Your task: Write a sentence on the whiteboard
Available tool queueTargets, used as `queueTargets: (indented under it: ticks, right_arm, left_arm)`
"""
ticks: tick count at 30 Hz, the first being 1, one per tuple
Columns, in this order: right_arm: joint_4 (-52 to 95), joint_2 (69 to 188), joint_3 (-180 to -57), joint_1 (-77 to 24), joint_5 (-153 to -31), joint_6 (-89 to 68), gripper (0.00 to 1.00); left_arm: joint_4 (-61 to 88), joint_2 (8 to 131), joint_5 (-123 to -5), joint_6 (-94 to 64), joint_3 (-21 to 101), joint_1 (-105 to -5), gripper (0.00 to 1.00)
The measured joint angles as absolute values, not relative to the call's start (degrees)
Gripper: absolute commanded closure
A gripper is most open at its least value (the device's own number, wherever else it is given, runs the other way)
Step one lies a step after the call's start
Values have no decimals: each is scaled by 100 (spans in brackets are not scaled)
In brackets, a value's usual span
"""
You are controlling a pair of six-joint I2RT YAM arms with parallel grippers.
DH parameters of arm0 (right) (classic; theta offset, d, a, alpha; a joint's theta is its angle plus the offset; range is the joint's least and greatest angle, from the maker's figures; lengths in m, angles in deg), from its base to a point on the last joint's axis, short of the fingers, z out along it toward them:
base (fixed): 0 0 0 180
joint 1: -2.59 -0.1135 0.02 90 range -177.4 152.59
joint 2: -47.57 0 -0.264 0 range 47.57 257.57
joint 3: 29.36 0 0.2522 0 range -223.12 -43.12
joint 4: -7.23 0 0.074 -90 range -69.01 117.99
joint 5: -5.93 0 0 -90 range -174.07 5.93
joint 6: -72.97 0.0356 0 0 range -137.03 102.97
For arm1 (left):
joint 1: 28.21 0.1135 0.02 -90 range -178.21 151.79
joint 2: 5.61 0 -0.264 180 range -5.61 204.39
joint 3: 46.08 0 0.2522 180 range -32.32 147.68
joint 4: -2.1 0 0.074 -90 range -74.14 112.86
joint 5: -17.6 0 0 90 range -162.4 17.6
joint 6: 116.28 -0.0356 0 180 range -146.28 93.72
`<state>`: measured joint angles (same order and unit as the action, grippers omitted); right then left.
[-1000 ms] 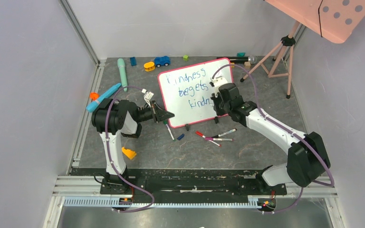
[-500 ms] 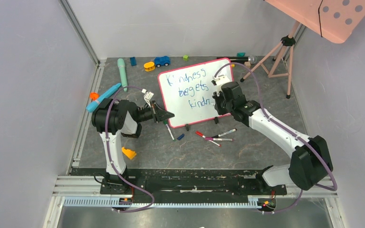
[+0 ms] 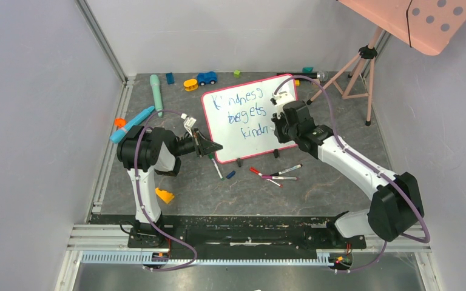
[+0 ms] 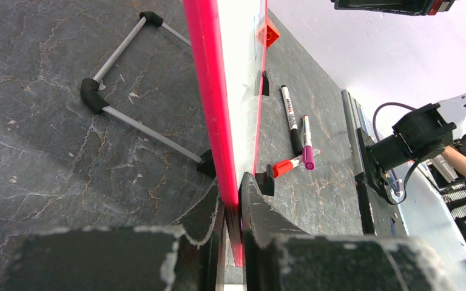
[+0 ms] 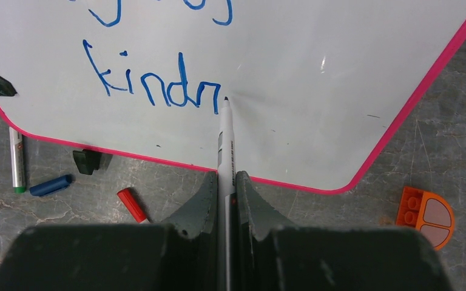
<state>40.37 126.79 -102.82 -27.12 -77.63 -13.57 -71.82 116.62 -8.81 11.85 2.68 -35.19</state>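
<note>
Grey worktop (image 3: 315, 194). Right jaws clenched on marker (image 5: 225, 142), tip just right of "kindn" (image 5: 181, 79); left jaws clamp board (image 3: 227, 144) edge. Light pressure, keep baseline for "e".

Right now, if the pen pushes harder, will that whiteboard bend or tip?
Probably stiff: the whiteboard shows a straight edge under the marker. On its thin rod stand it might tip or slide, likely why the left fingers clamp its frame.
</note>
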Motion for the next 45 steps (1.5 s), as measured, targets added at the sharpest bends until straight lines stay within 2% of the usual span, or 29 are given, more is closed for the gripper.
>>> queueTargets:
  ticks: [45]
  right_arm:
    - [4081, 12987, -10483, -2679, -7409, -1368, 100]
  left_arm:
    - [-7182, 11662, -879, 1187, 270, -3519, 96]
